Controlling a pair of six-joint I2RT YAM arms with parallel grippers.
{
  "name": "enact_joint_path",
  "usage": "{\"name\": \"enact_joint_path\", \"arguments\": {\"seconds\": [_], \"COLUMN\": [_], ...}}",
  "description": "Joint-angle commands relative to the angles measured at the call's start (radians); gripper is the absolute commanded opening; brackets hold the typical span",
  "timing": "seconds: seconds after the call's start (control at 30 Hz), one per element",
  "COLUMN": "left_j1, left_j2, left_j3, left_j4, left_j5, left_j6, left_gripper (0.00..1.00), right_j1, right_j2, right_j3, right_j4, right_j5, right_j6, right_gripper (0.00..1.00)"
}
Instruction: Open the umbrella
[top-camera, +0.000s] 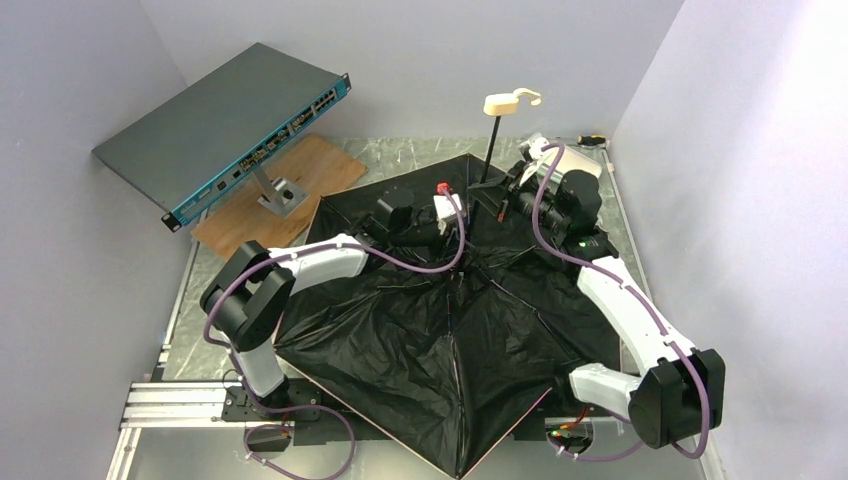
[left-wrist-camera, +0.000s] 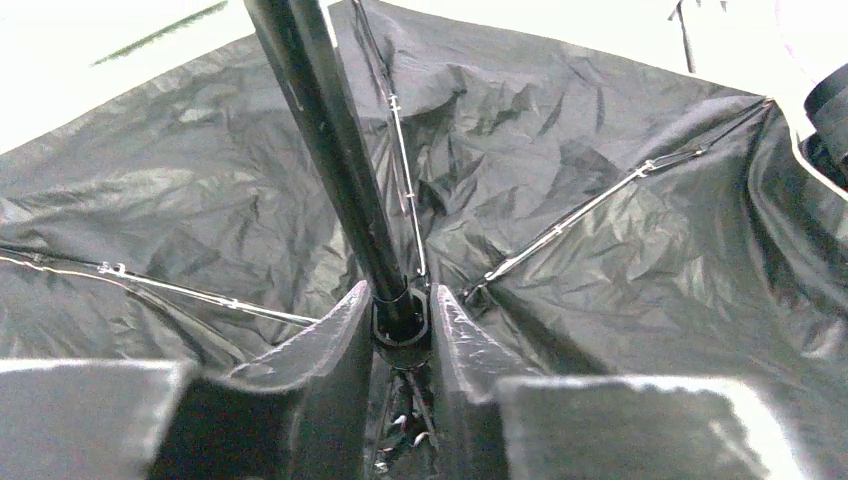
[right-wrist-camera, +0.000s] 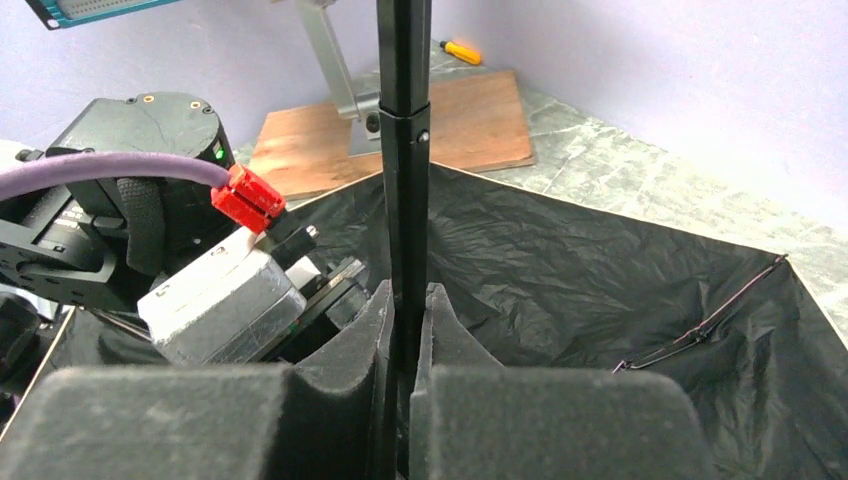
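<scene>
One umbrella (top-camera: 430, 340) lies open on the table (top-camera: 400, 150), black lining up, with its single shaft (top-camera: 490, 150) upright. There are two grippers: the left gripper (left-wrist-camera: 402, 320) is opening at the shaft's foot, and the right gripper (right-wrist-camera: 407, 310) is pinched on the shaft higher up. Two screwdrivers (top-camera: 592, 138), one wooden board (top-camera: 300, 190) — marbled grey tabletop, pale lilac walls (top-camera: 400, 60).

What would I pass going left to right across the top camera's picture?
Grey rack unit → wooden board → left gripper → umbrella handle → screwdriver. The black canopy and the right gripper overlap several of these, so I left them out.
</scene>
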Motion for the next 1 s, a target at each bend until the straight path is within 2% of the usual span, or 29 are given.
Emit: {"name": "enact_joint_path", "arguments": {"seconds": [0.0, 0.03, 0.07, 0.13, 0.33, 0.43, 0.67, 0.8, 0.97], "left_j1": [0.008, 0.014, 0.017, 0.019, 0.002, -0.009, -0.016, -0.019, -0.018], "left_j2": [-0.085, -0.098, -0.116, -0.150, -0.175, -0.141, -0.037, 0.031, 0.107], "left_j3": [0.019, 0.024, 0.026, 0.027, 0.063, 0.071, 0.033, 0.006, -0.010], "left_j4": [0.045, 0.026, 0.016, 0.010, 0.009, 0.016, 0.091, 0.101, 0.103], "left_j5": [0.051, 0.037, 0.017, -0.001, -0.052, -0.073, -0.192, -0.227, -0.238], "left_j6": [-0.018, -0.015, -0.010, 0.021, 0.073, 0.079, 0.021, 0.004, -0.010], "left_gripper": [0.47, 0.56, 0.60, 0.62, 0.49, 0.46, 0.31, 0.27, 0.27], "right_j1": [-0.008, -0.009, -0.008, -0.009, 0.004, 0.011, 0.022, 0.025, 0.025], "right_j2": [0.005, 0.006, 0.008, 0.011, 0.000, -0.008, -0.033, -0.039, -0.040], "right_j3": [0.067, 0.076, 0.084, 0.100, 0.082, 0.070, 0.037, 0.032, 0.046], "right_j4": [0.087, 0.090, 0.094, 0.093, 0.107, 0.116, 0.112, 0.113, 0.105], "right_j5": [0.014, 0.009, 0.006, -0.001, 0.005, 0.025, 0.076, 0.085, 0.102], "right_j6": [-0.049, -0.054, -0.052, -0.043, 0.003, 0.015, 0.007, 0.008, 0.019], "right_gripper": [0.00, 0.00, 0.00, 0.00, 0.00, 0.00, 0.00, 0.00, 0.00]}}
